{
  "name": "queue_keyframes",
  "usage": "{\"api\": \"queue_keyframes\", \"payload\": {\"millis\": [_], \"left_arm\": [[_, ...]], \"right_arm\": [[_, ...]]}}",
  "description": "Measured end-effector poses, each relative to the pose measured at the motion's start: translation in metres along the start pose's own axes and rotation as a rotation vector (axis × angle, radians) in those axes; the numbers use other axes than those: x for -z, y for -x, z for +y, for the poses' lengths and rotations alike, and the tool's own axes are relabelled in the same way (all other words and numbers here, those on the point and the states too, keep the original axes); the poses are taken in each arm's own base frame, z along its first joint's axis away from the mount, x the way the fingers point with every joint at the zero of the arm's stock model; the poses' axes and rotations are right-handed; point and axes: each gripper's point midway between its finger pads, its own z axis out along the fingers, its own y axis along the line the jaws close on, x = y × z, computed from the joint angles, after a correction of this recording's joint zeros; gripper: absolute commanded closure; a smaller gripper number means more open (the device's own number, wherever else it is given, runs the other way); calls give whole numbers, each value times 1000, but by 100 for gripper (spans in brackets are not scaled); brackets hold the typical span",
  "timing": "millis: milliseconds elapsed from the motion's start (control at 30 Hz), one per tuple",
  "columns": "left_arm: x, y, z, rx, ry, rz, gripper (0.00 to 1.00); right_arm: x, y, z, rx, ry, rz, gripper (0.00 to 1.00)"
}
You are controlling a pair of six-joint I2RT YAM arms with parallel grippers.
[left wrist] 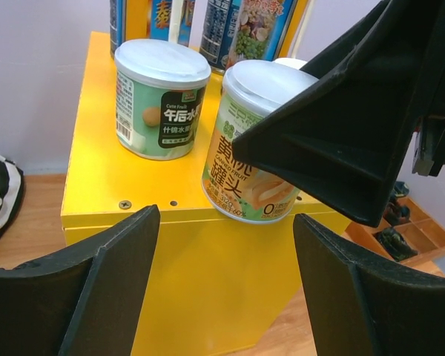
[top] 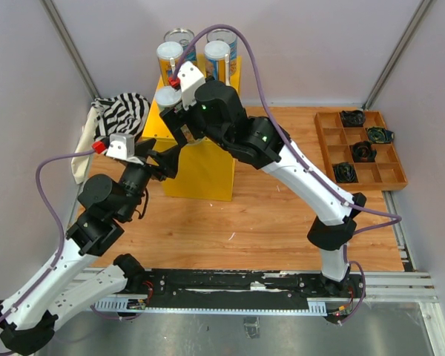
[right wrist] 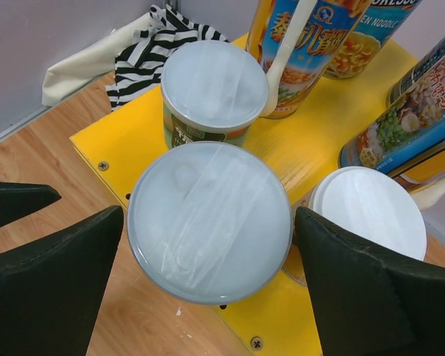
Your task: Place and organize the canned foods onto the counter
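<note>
Canned foods point(top: 218, 53) crowd the top of the counter point(left wrist: 96, 200): tall cans point(right wrist: 304, 44) along its back edge, a short green-labelled can point(left wrist: 162, 100) further forward, and a tilted can point(right wrist: 208, 230) (white lid, pale label) at its near edge. My right gripper point(right wrist: 208, 215) straddles the tilted can from above, one open finger on each side of it. My left gripper point(left wrist: 224, 222) hangs empty, fingers spread wide, just in front of the counter's near face.
</note>
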Motion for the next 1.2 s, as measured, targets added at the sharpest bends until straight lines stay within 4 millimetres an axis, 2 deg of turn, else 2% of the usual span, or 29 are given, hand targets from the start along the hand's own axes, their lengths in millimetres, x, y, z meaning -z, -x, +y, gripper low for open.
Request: {"api": "queue_keyframes", "payload": {"millis": [200, 333, 533, 933, 1200], "left_arm": [[-5, -6, -2, -23, -6, 20, 22], [-12, -5, -6, -40, -15, 28, 22], [-25, -2, -13, -58, -18, 38, 21], [-50, -10, -21, -86, -11, 79, 20], [-64, -12, -23, -103, 20, 89, 22]], "right_arm": [[7, 11, -3, -16, -2, -37, 1], [21, 27, -10, -36, -4, -85, 1], [41, 38, -17, -51, -6, -124, 2], [76, 41, -33, -75, -30, -161, 2], [86, 34, -38, -76, -41, -157, 2]]}}
